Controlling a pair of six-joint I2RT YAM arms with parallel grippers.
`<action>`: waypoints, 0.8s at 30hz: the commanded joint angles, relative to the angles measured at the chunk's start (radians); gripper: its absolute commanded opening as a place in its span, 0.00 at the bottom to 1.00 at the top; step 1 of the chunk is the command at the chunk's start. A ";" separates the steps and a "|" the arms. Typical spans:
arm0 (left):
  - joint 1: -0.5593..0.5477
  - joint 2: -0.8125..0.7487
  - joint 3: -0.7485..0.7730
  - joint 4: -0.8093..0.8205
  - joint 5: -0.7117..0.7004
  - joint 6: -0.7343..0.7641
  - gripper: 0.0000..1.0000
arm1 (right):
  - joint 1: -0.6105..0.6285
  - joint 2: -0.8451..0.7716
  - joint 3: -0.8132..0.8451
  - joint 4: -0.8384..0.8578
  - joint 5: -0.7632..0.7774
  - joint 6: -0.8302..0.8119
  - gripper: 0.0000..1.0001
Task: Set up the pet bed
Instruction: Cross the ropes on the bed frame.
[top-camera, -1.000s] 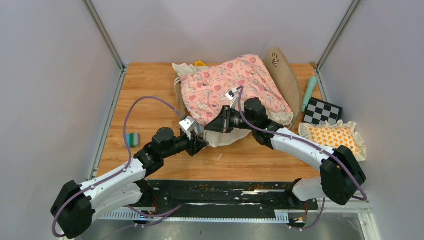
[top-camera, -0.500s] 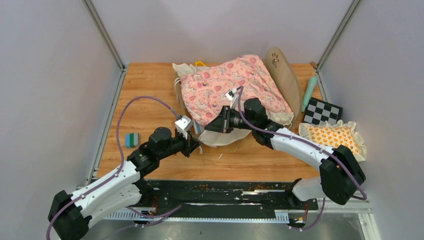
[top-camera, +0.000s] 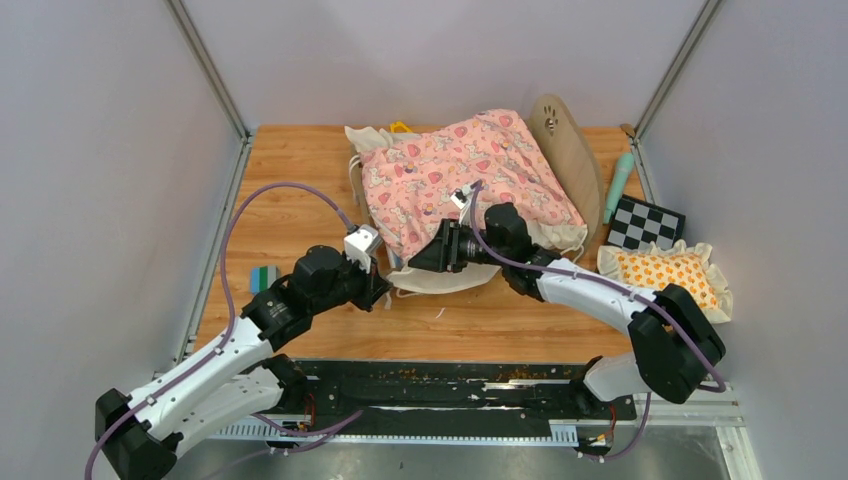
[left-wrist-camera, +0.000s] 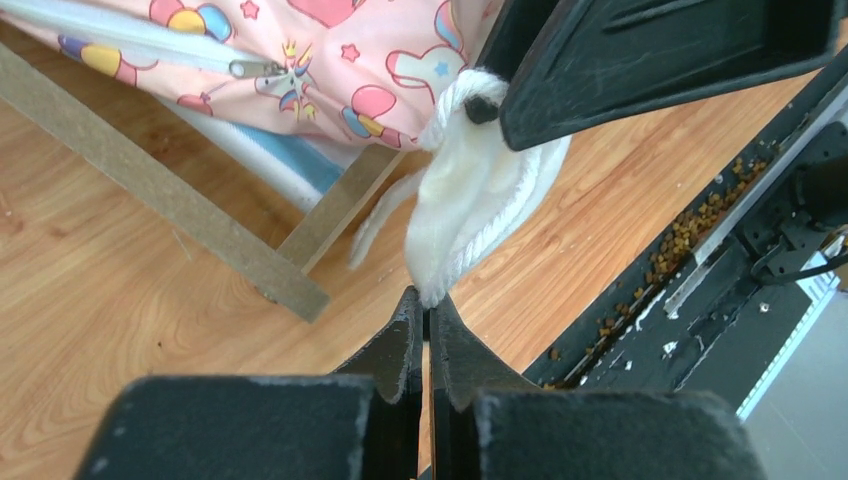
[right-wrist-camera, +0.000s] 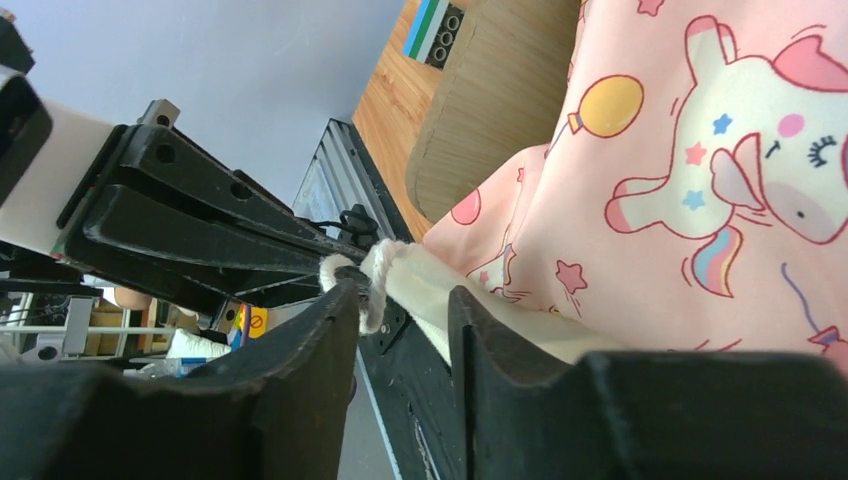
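Note:
The pet bed (top-camera: 562, 150) stands at the back middle of the table, its paw-print headboard on the right. A pink unicorn quilt (top-camera: 455, 175) lies bunched over it, and a strip of striped mattress (left-wrist-camera: 290, 165) shows under the quilt beside the wooden frame (left-wrist-camera: 150, 185). My left gripper (top-camera: 385, 287) is shut on the tip of the quilt's white ruffle (left-wrist-camera: 465, 205) at the bed's near corner. My right gripper (top-camera: 428, 258) faces it there, open, its fingers (right-wrist-camera: 335, 345) standing either side of the same ruffle (right-wrist-camera: 420, 285).
An orange-patterned frilled pillow (top-camera: 668, 275) lies at the right edge, with a checkerboard card (top-camera: 645, 222) and a mint-green stick (top-camera: 618, 185) behind it. A green-and-blue block (top-camera: 265, 278) sits at the left. A black rail (top-camera: 450, 385) strewn with crumbs runs along the near edge.
My left gripper shut on the ruffle's tip and drew a little to the left. My right gripper let go of the ruffle and now stands open around it.

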 joint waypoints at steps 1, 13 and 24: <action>-0.003 0.004 0.041 -0.059 -0.015 0.021 0.01 | 0.021 -0.014 -0.022 0.144 -0.014 0.032 0.42; -0.003 -0.008 0.025 -0.061 -0.011 0.008 0.00 | 0.181 -0.064 -0.133 0.297 0.296 0.262 0.51; -0.003 -0.037 0.009 -0.057 0.007 -0.004 0.00 | 0.200 0.023 -0.164 0.475 0.375 0.398 0.48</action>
